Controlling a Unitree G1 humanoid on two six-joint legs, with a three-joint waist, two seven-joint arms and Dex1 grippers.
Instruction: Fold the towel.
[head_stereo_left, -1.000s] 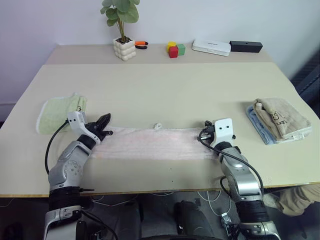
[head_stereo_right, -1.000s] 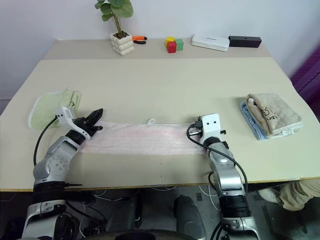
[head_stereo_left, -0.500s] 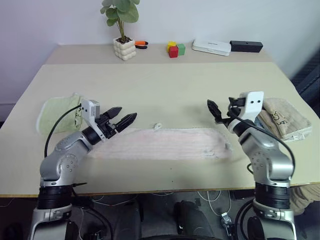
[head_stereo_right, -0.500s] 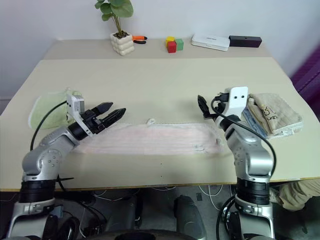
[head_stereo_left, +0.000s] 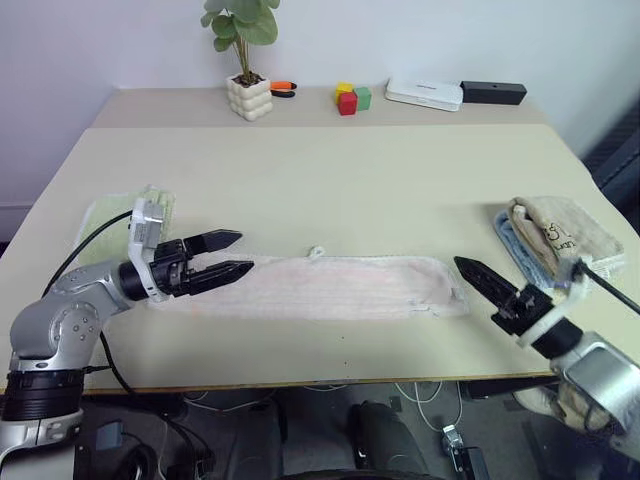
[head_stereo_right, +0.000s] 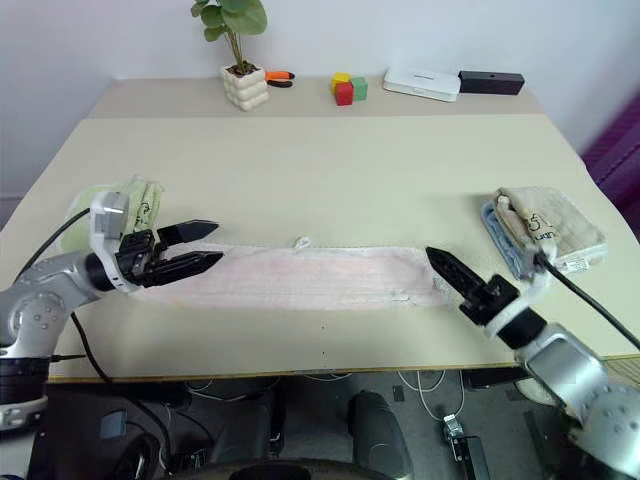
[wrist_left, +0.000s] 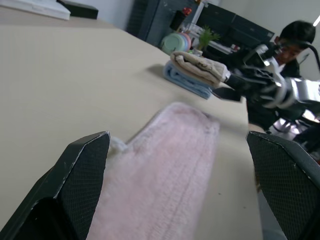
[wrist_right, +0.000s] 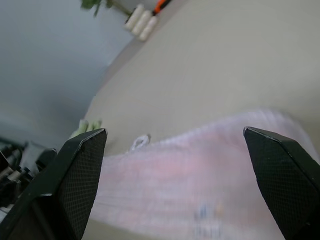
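Observation:
The towel (head_stereo_left: 330, 287) lies flat as a long pale pink strip across the near part of the table, its small loop tag (head_stereo_left: 316, 252) on the far edge. My left gripper (head_stereo_left: 243, 252) hovers open over the towel's left end, pointing right along it, with nothing between its fingers. My right gripper (head_stereo_right: 440, 262) is open just past the towel's right end, near the table's front edge, pointing back toward the strip. In the left wrist view the towel (wrist_left: 165, 165) stretches away between the wide-spread fingers (wrist_left: 80, 175). In the right wrist view the towel (wrist_right: 200, 185) lies ahead.
A light green folded towel (head_stereo_left: 110, 225) lies at the left edge. A beige folded towel (head_stereo_left: 560, 235) on a blue one sits at the right. A potted plant (head_stereo_left: 248, 97), coloured blocks (head_stereo_left: 350, 98), a white box (head_stereo_left: 423, 94) and a black box (head_stereo_left: 492, 93) line the back. A person (wrist_left: 295, 35) sits off the table's right side, near the front.
Both grippers opened, let go of the towel's ends and drew back. The right one rose and swung out to the right; the left rose and turned to point along the towel.

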